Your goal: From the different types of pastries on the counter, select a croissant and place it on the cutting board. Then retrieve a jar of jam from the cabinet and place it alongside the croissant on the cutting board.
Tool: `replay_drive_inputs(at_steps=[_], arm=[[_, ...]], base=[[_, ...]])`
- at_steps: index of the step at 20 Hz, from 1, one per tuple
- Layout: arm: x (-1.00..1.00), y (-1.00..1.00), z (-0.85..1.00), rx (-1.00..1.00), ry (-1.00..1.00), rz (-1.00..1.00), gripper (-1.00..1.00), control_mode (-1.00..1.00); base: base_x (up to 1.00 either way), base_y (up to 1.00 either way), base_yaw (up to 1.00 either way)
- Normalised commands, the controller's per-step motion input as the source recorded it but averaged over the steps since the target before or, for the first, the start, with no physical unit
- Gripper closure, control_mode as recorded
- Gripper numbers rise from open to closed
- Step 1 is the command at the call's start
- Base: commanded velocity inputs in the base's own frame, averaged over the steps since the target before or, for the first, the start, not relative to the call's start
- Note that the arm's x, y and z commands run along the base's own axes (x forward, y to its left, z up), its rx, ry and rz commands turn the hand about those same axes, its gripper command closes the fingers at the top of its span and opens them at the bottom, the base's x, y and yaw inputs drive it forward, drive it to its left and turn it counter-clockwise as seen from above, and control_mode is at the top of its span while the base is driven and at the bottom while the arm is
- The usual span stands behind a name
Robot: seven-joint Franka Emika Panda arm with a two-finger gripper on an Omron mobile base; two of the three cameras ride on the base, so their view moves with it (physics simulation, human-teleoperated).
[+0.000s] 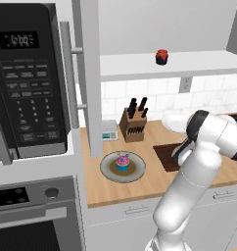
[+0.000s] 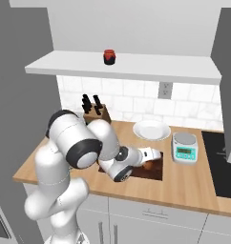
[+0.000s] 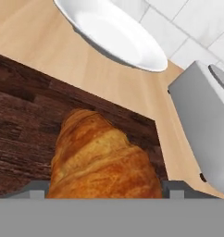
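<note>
The golden-brown croissant (image 3: pixel 102 159) lies low over the dark brown cutting board (image 3: pixel 26 120), and my gripper (image 3: pixel 106 192) is shut on it, one fingertip pressed against each side. From the right base view, the gripper (image 2: pixel 149 159) reaches down over the cutting board (image 2: pixel 155 172) with the croissant (image 2: pixel 149 166) at its tip. The jar of jam (image 2: pixel 109 56), dark red with a red lid, stands on the open cabinet shelf (image 2: pixel 136 66). The jar (image 1: pixel 162 57) also stands above the counter (image 1: pixel 140 188). A cupcake (image 1: pixel 123 162) with blue wrapper sits on a round plate (image 1: pixel 110 171).
A white bowl (image 3: pixel 111 32) rests just behind the board, and a grey kitchen scale (image 2: pixel 184 147) stands to its right. A knife block (image 1: pixel 133 125) stands by the tiled wall. The cabinet door (image 1: pixel 91 73) hangs open beside the black microwave (image 1: pixel 30 78).
</note>
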Motion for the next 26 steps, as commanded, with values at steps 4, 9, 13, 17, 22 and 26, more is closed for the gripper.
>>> replay_drive_inputs(at_steps=[4, 9, 13, 17, 22, 26], arm=[[0.0, 0.24, -0.73, -0.08, 0.0, 0.0, -1.0, -1.0], [0.0, 0.14, -0.69, -0.03, 0.01, 0.0, -1.0, -1.0], [-0.13, 0.04, -0.21, 0.0, 0.01, 0.0, -1.0, -1.0], [-0.23, 0.01, -0.03, 0.0, 0.0, -0.02, -1.0, -1.0], [-0.52, 0.0, 0.15, 0.0, -0.03, -0.01, -1.0, -1.0], [-0.84, 0.0, 0.78, 0.04, -0.13, 0.0, -1.0, -1.0]], base=[[0.0, 0.0, 0.0], [0.0, 0.0, 0.0], [0.0, 0.0, 0.0], [0.0, 0.0, 0.0], [0.0, 0.0, 0.0], [0.0, 0.0, 0.0]])
